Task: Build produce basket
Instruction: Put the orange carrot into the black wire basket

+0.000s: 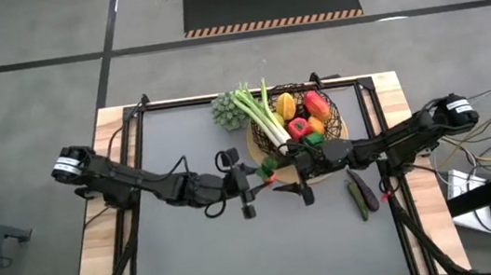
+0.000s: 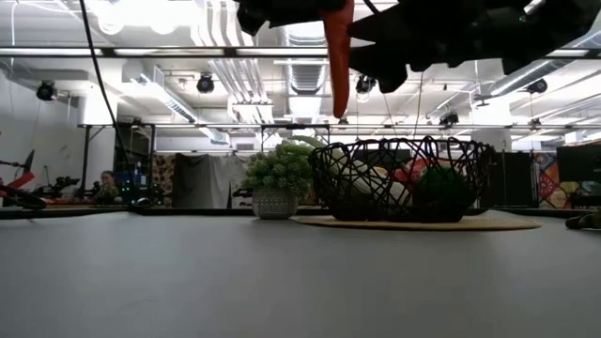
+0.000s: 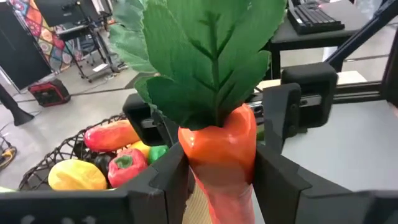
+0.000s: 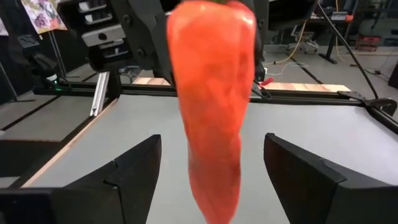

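An orange toy carrot (image 3: 219, 155) with green leaves (image 3: 205, 56) hangs in the air near the table's middle, just in front of the basket, and my left gripper (image 3: 221, 177) is shut on it. My right gripper (image 4: 211, 174) is open. Its two fingers stand either side of the carrot's lower part (image 4: 211, 124) without touching it. In the low view the carrot (image 2: 337, 66) points tip down, well above the table. The dark wire basket (image 1: 341, 112) rests on a tan mat and holds a leek (image 1: 257, 117) and red, yellow and orange pieces. My left gripper pinches the carrot's thick upper end (image 3: 217, 146), just below the leaves, between its two fingers (image 3: 168, 180). The fingers come in about level from the table's left and lie across the carrot. The carrot hangs roughly upright, leaves up and tip down, clear of the table.
A small potted green plant (image 1: 223, 110) stands left of the basket at the table's far side. A dark purple piece and a green piece (image 1: 360, 194) lie on the table to the right, near the right arm. The rest of the near half of the grey table top (image 1: 260, 258) is bare.
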### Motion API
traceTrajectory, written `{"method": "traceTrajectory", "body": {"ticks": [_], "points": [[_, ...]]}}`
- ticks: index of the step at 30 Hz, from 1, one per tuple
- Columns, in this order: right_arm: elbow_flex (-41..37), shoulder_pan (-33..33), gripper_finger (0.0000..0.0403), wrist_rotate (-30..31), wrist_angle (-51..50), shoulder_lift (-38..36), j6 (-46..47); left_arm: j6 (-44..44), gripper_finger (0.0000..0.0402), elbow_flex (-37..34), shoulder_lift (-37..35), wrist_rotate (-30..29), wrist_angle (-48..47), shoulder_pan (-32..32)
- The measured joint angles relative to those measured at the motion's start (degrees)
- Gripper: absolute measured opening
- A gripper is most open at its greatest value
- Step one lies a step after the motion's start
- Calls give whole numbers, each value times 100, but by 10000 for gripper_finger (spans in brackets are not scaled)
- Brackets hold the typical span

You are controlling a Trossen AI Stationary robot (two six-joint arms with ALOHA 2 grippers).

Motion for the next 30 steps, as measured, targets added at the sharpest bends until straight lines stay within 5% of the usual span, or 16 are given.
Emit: {"method": "traceTrajectory", "body": {"ticks": [18,30], "points": [[19,0,191,80,70,-13,-169,-9,132,4,110,37,350,89],[17,0,55,80,22,-15,-488,0,147,-2,114,66,316,89]]}}
